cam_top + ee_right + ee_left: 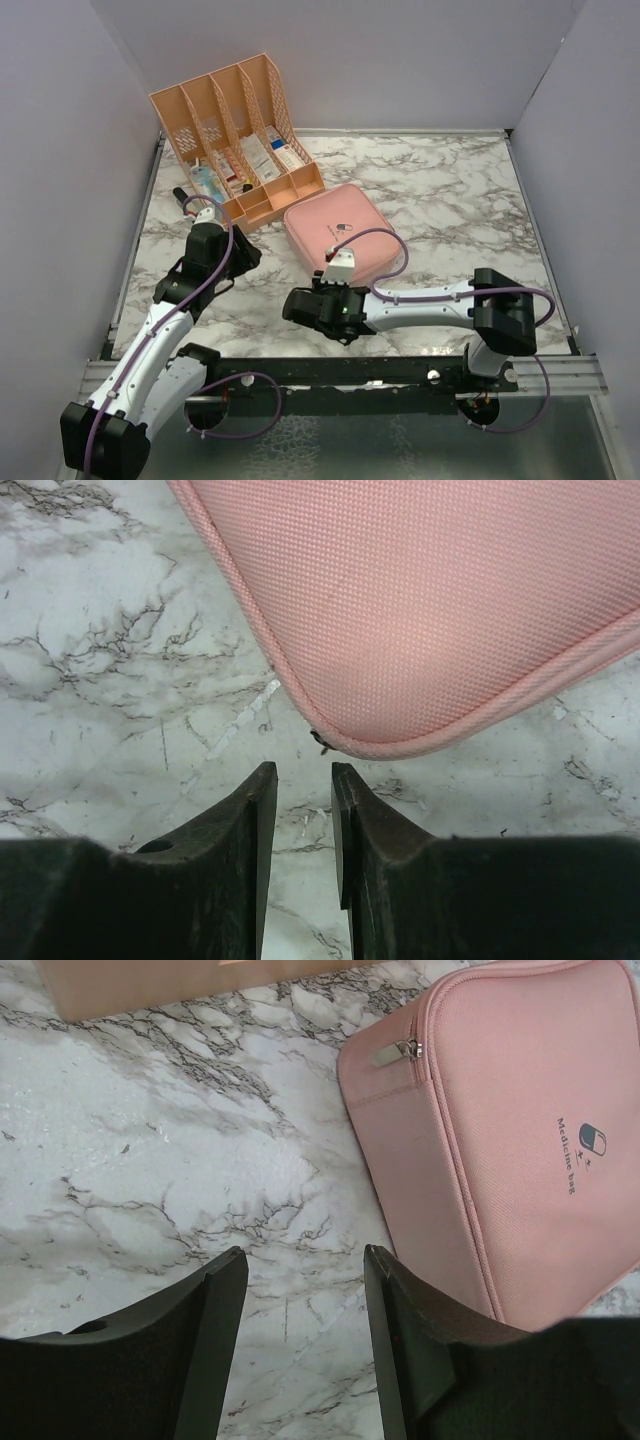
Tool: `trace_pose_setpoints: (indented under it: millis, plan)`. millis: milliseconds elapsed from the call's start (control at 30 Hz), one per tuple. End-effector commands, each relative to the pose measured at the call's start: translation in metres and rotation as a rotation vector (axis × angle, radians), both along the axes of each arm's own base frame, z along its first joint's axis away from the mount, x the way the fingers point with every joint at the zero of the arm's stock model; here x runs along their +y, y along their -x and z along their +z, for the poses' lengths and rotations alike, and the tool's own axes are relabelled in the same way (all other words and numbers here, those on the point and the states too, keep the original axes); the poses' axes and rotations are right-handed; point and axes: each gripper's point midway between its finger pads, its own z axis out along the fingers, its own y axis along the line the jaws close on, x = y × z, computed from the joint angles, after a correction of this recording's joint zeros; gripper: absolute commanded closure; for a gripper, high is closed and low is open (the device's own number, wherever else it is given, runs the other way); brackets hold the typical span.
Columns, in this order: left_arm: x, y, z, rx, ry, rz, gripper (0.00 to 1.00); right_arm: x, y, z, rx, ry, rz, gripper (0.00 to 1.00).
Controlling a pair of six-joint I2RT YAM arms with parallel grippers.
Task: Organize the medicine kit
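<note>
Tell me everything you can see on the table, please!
medicine kit: one, pink, closed, middle of the table
zip pull: one, silver, on the kit's side
desk organizer: one, peach, back left
boxes and tubes: several, mostly white, in the organizer's slots
table: one, white-grey marble
left gripper: one, black, open, over bare table left of the kit
right gripper: one, black, slightly open, at the kit's corner
</note>
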Motion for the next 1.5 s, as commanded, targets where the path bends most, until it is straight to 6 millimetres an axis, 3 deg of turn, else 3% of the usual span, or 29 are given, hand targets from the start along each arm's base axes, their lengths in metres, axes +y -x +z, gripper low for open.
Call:
trace_pose_setpoints:
  millis: [0, 400, 800, 1067, 1367, 1467]
  plan:
    - [-0.002, -0.002, 0.005, -0.028, 0.009, -0.021, 0.47, 0.004, -0.013, 0.007, -0.062, 0.022, -0.049, 0.72]
    - [-0.003, 0.000, 0.001, -0.017, 0.012, -0.028, 0.47, -0.015, -0.022, 0.001, -0.105, 0.107, -0.117, 0.76]
    - [-0.009, -0.002, 0.000, -0.012, 0.034, -0.049, 0.47, -0.013, -0.031, 0.001, -0.144, 0.160, -0.102, 0.81]
    - [-0.013, -0.003, -0.001, -0.009, 0.049, -0.067, 0.47, -0.012, -0.036, 0.001, -0.170, 0.199, -0.065, 0.92]
    - [-0.025, -0.004, 0.002, -0.014, 0.102, -0.106, 0.40, 0.002, -0.034, 0.009, -0.186, 0.203, 0.090, 0.99]
    - [-0.035, -0.007, 0.007, -0.028, 0.150, -0.133, 0.33, 0.022, -0.028, 0.017, -0.205, 0.151, 0.245, 0.99]
